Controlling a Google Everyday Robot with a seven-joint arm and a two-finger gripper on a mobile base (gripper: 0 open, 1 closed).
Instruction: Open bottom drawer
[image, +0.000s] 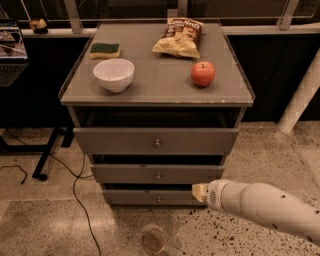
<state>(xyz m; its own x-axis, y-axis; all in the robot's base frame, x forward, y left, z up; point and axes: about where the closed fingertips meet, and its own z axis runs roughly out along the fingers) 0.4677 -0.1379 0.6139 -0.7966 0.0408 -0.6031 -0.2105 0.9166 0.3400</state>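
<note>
The bottom drawer (145, 197) is the narrowest grey front at the foot of the cabinet, with a small round metal knob (159, 200) at its centre. It stands slightly out, with a dark gap above it. My gripper (199, 192) reaches in from the lower right on a white arm (260, 207). Its tip is at the right part of the bottom drawer's front, to the right of the knob and level with the drawer's top edge.
The mid-sized drawer (157, 173) and the tallest drawer (156, 141) sit above. On the cabinet top lie a white bowl (114, 74), a green sponge (105, 49), a chip bag (180, 37) and a red apple (203, 74). A black cable (77, 185) trails on the floor at left.
</note>
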